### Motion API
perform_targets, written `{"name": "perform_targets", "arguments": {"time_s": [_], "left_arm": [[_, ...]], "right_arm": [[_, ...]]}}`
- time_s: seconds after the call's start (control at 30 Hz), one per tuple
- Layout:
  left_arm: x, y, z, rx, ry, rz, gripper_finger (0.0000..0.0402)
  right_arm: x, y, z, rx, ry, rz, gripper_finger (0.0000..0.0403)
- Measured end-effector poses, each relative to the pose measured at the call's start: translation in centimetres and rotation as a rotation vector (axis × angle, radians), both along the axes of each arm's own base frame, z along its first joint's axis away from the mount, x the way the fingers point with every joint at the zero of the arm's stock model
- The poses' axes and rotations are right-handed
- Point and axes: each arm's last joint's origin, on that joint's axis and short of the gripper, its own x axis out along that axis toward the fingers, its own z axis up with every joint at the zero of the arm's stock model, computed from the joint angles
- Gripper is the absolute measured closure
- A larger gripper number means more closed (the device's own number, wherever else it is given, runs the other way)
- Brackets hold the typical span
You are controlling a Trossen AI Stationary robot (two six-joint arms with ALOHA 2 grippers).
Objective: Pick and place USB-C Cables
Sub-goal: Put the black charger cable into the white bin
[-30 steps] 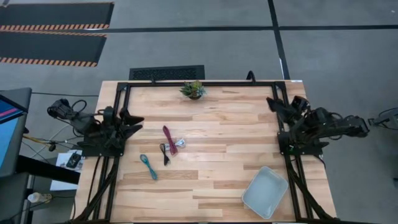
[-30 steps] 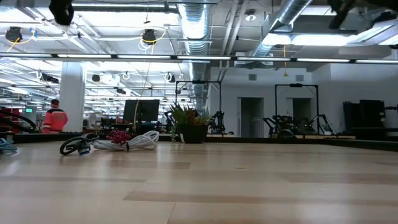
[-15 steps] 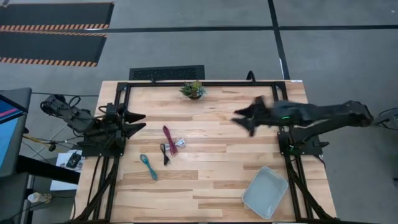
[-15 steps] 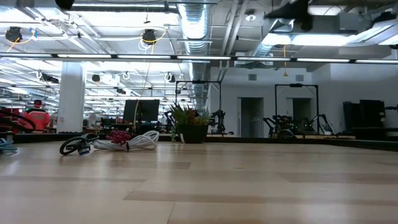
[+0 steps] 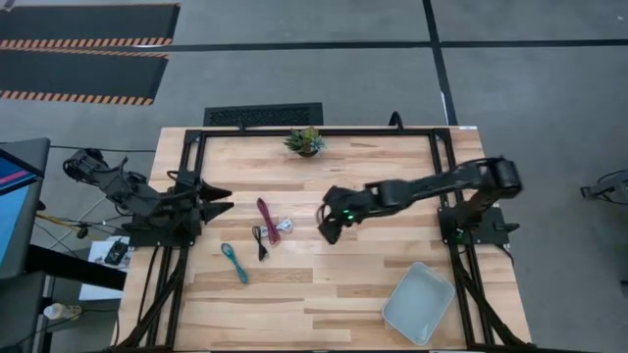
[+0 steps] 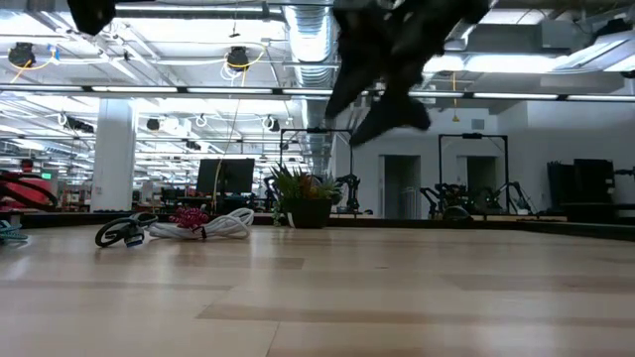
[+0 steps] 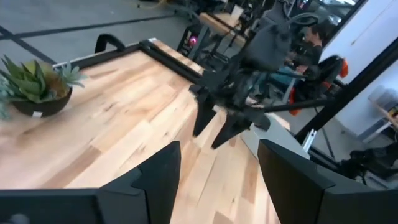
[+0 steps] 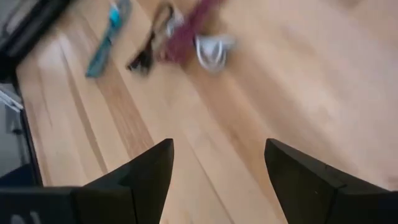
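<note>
Four bundled cables lie on the wooden table left of centre: a maroon one (image 5: pixel 266 219), a white one (image 5: pixel 284 226) beside it, a black one (image 5: pixel 260 241) and a teal one (image 5: pixel 234 262) nearer the front. In the right wrist view the maroon cable (image 8: pixel 198 28), the white cable (image 8: pixel 211 50), the black cable (image 8: pixel 147 55) and the teal cable (image 8: pixel 107 36) show ahead. My right gripper (image 5: pixel 329 227) is open and empty, above the table, right of the cables. My left gripper (image 5: pixel 218 200) is open and empty at the table's left edge.
A potted plant (image 5: pixel 305 141) stands at the table's far edge. A pale grey tray (image 5: pixel 419 302) sits at the front right. Bare wood lies between the cables and the tray.
My right arm has swung out from the table's right edge toward the left and come down toward the cables, its gripper open. The cables have not moved.
</note>
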Motion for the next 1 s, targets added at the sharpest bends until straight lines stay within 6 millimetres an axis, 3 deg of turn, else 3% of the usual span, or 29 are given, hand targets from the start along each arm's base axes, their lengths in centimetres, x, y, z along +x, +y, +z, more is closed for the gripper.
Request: {"name": "perform_targets", "arguments": {"time_s": [0.23, 0.53, 0.67, 0.8, 1.0], "left_arm": [[1.3, -0.8, -1.0, 0.042, 0.098, -0.005, 0.0204], [2.8, -1.7, -2.0, 0.112, 0.169, 0.01, 0.0205], [2.9, -1.7, -2.0, 0.109, 0.169, 0.012, 0.0205], [2.8, -1.6, -2.0, 0.09, 0.167, 0.019, 0.0205], [3.0, -1.4, -2.3, 0.056, 0.208, -0.01, 0.0205]], "right_arm": [[3.7, 0.1, -4.4, 0.19, 0.061, 0.126, 0.0124], [8.7, 2.2, -6.1, 0.545, -0.148, 0.432, 0.0124], [10.1, 3.9, -3.6, 0.504, -0.247, 0.558, 0.0124], [10.5, 4.3, -0.2, 0.375, -0.244, 0.618, 0.0124], [8.6, 4.4, 5.6, -0.097, -0.115, 0.584, 0.0124]]}}
